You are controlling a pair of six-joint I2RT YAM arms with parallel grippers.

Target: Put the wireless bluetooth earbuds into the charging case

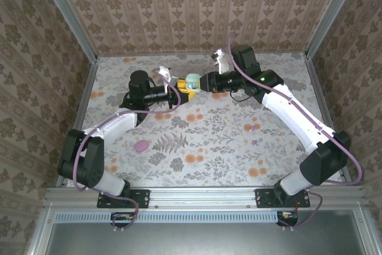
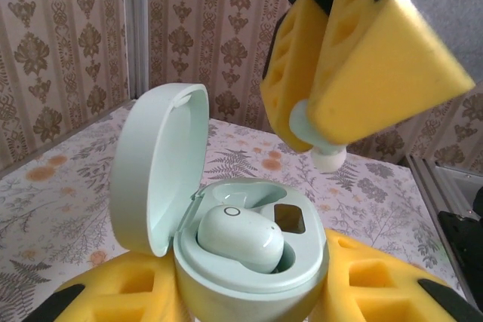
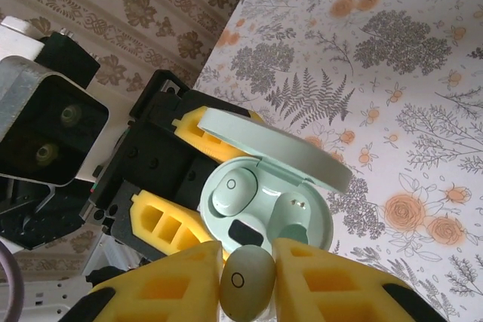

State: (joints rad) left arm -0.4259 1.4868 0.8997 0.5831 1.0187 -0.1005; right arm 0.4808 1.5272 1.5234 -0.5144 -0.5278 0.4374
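A mint-green charging case (image 2: 253,273) stands with its lid (image 2: 155,164) swung open, and my left gripper (image 2: 253,295) is shut on its base between yellow fingers (image 3: 162,224). One earbud (image 2: 241,235) sits in a slot of the case (image 3: 264,201); the slot beside it (image 3: 298,213) is empty. My right gripper (image 3: 246,277) is shut on a second earbud (image 3: 243,286), held just above and apart from the case's front rim. In the top view both grippers, left (image 1: 182,91) and right (image 1: 203,82), meet at the case (image 1: 192,80) above the far middle of the table.
A small pink object (image 1: 141,146) lies on the floral table (image 1: 209,153) at the near left, and a tiny purple item (image 1: 255,142) at the right. Wallpapered walls and metal rails (image 1: 83,97) enclose the table.
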